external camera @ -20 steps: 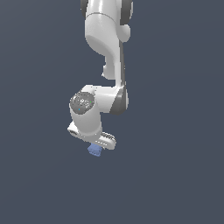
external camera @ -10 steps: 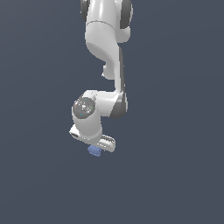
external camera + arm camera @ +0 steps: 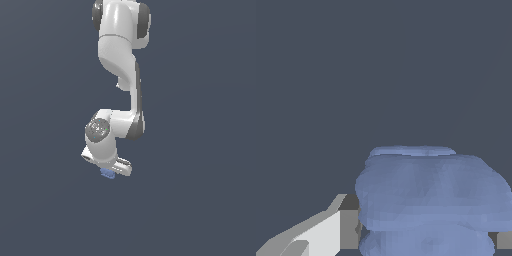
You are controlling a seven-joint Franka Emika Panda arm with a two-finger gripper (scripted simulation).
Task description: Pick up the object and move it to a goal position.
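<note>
A flat, dark slate-grey ground (image 3: 200, 150) fills the exterior view from edge to edge, with no seam or marking that would tell floor from backdrop. Against it the white Panda arm (image 3: 120, 55) comes down from the top of the picture: a broad shoulder with dark joint bands, then a narrower link running down to a bend on the exterior view's right, then a rounded wrist housing with a grey circular cap facing the camera. Below that housing sits the gripper (image 3: 111, 170), a pale body tilted so that its lower edge slopes down toward the exterior view's right. The periwinkle-blue object (image 3: 107, 173) shows only as a small blue patch tucked under the gripper's lower edge, mostly covered by it — touching it as far as the picture allows. In the wrist view the same object (image 3: 428, 200) looms large and lumpy, its surface matte and softly ridged, with a flatter ledge on one face. One white finger (image 3: 331, 231) with a grey pad lies flush against one side of the block, and a sliver of a second grey pad (image 3: 504, 241) shows at the opposite side, so the fingers are clamped onto the object from both flanks. Whether the block rests on the ground or hangs clear of it cannot be told from either view.
</note>
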